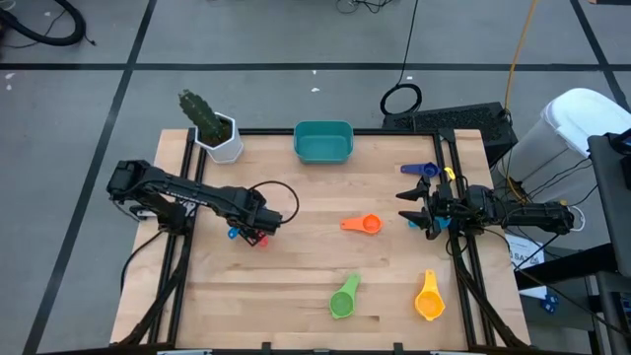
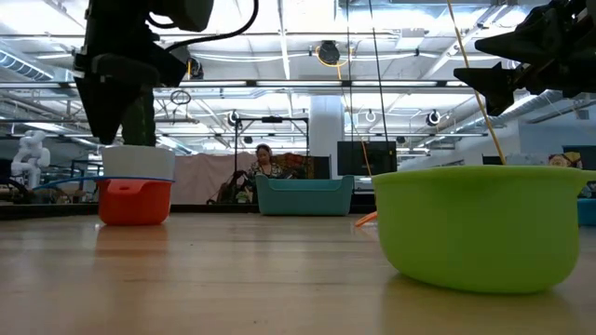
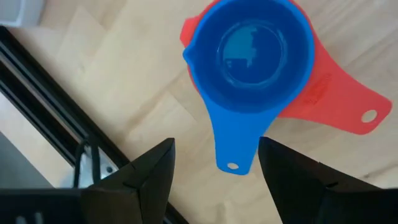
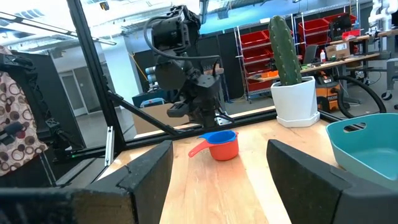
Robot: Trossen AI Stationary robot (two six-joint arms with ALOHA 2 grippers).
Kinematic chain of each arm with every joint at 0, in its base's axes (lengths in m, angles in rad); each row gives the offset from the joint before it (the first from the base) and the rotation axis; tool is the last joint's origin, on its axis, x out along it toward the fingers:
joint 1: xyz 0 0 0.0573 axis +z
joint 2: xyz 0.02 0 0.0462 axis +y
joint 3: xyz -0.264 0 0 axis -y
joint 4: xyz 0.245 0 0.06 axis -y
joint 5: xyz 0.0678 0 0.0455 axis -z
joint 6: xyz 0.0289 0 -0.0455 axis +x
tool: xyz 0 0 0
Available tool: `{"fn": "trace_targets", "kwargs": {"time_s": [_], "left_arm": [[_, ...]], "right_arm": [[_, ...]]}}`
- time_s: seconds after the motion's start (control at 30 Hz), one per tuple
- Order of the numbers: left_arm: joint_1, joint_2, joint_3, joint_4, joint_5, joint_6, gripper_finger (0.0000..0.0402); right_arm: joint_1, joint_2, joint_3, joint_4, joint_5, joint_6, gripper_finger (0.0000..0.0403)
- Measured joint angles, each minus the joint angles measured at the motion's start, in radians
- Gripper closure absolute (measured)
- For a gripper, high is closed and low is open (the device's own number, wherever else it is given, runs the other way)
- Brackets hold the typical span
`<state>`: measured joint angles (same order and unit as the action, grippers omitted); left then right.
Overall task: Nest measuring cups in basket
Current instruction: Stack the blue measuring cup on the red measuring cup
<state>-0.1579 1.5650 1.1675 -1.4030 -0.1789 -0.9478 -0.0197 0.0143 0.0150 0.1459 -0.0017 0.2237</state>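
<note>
Measuring cups — the blue cup (image 3: 249, 50) sits nested in the red cup (image 3: 336, 99) on the table (image 1: 296, 286), well apart from the basket (image 1: 323, 141). Left pincer (image 3: 214, 165) hovers released over the blue handle; right pincer (image 1: 419, 209) waits open. A grab on the blue handle alone could lift it out — un-nesting the pair.

Overhead, table-level, two wrist views; blue cup (image 3: 249, 56) probably shared.

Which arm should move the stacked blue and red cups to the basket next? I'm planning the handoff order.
Left. The left gripper hangs open right above the blue cup nested in the red cup, fingers either side of the blue handle. The right gripper waits open across the table, far from that pair.
</note>
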Motion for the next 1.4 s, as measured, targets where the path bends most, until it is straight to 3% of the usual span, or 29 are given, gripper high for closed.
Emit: {"fn": "trace_targets", "kwargs": {"time_s": [0.2,0.43,0.77,0.97,1.13,1.4], "left_arm": [[-0.012,0.0,0.0,-0.012,-0.032,0.032,0.0167],[-0.034,0.0,0.0,-0.171,-0.058,-0.095,0.0167],[-0.087,-0.056,0.001,-0.118,-0.124,-0.146,0.0167],[-0.115,-0.076,0.001,-0.121,-0.17,-0.207,0.0167],[-0.133,-0.076,0.001,-0.117,-0.171,-0.214,0.0167],[-0.124,-0.076,-0.007,-0.166,-0.189,-0.224,0.0167]], "right_arm": [[0.0,0.0,0.0,0.0,0.0,0.0,0.0151],[0.0,0.0,0.0,0.0,0.0,0.0,0.0151],[0.0,0.0,0.0,0.02,0.0,0.0,0.0151],[0.0,0.0,0.0,0.198,0.006,0.13,0.0151],[0.0,0.001,0.001,0.442,0.057,0.069,0.0151],[0.0,0.127,0.075,0.479,0.057,0.002,0.0151]]}}
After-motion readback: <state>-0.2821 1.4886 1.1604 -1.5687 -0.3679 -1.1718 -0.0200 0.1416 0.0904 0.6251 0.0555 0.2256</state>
